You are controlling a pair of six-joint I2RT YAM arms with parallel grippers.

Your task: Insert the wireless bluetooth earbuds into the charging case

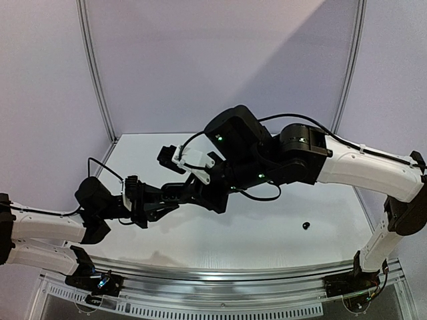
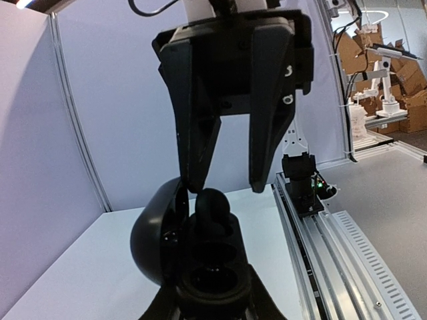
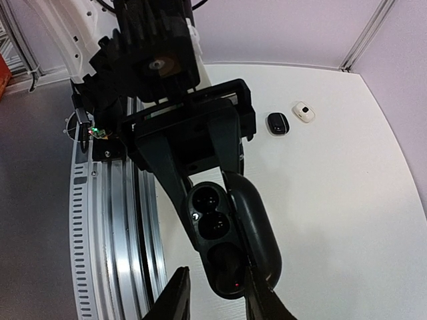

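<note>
Earbud point(image 2: 213, 202), black and rounded, sits upright in the top of the open case point(image 2: 212, 270), its upper part poking out above the case's rim. The case is black, with its lid point(image 2: 157, 240) swung open to one side. It is held up off the bench point(image 1: 267, 243) by the left pincer point(image 3: 208, 187), whose fingers are clamped together on the case body from both sides. The right pincer point(image 2: 227, 188) points down at the case from above with its jaws apart. The earbud lies between their tips, very near one finger and with a clear gap to the other, so it is not gripped. The right wrist view looks into the case and shows dark round sockets in a row beside the lid, but which socket holds the earbud cannot be told there. In the top view the two arms meet over the left middle of the bench. A second earbud point(image 1: 306, 225), small and black, lies alone on the bench well to the right of them. Farther off lie a second black case point(image 3: 277, 123) and a white case point(image 3: 303, 111), both oval, just beside each other and not touching.
</note>
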